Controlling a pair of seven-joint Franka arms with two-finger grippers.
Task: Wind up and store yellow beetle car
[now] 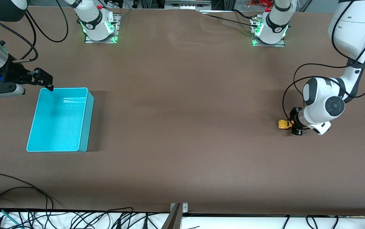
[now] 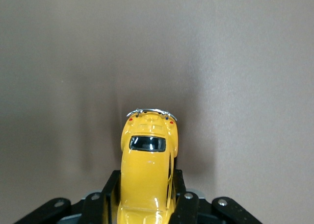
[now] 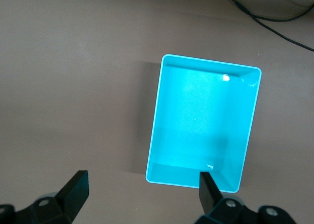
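The yellow beetle car (image 1: 284,124) sits low at the table surface near the left arm's end. My left gripper (image 1: 293,125) is shut on it, its black fingers (image 2: 112,189) pressed on both flanks of the car (image 2: 148,170), whose chrome bumper points away from the wrist. The turquoise bin (image 1: 59,119) stands empty near the right arm's end. My right gripper (image 1: 44,79) hangs open and empty in the air over the bin's corner nearest the robot bases. In the right wrist view the bin (image 3: 202,123) lies below the spread fingers (image 3: 74,188).
The brown table (image 1: 182,127) stretches wide between car and bin. Both arm bases (image 1: 98,24) stand along the edge with green lights. Cables (image 1: 17,197) lie at the table edge nearest the front camera.
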